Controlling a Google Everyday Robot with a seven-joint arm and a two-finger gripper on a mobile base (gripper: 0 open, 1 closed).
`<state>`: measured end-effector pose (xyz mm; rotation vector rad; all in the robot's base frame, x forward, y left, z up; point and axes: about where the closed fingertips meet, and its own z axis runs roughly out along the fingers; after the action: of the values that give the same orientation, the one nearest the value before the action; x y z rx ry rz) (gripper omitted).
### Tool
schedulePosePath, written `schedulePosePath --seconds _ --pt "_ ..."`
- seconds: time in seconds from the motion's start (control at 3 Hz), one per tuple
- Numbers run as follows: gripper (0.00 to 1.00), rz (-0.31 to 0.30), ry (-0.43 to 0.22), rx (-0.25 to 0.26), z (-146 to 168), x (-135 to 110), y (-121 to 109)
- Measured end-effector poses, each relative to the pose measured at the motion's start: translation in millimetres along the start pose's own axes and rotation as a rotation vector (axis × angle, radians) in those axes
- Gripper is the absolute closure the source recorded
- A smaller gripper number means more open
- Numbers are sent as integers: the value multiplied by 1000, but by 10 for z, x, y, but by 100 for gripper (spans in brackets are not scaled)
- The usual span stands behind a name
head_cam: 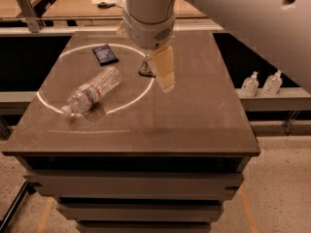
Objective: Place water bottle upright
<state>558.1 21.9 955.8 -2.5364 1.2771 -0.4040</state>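
The water bottle (95,91) lies on its side on the brown table (194,125), left of centre. It is clear and ribbed, with a white label banded red and blue, and its cap end points to the front left. My gripper (164,81) hangs from the large white arm above the middle of the table, to the right of the bottle and apart from it. It holds nothing that I can see.
A flat dark blue packet (105,54) lies behind the bottle. A small dark object (145,72) is partly hidden behind the gripper. A white circle is marked on the tabletop. Two small pump-top bottles (250,84) stand on a ledge right of the table.
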Motion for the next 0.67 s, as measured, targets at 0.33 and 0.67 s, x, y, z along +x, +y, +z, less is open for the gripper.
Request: schedulePosePath --seconds 0.33,0.67 --pt "0 -79 -63 -53 214 -284 -123" --pt "0 -153 -117 -100 353 -535 -287"
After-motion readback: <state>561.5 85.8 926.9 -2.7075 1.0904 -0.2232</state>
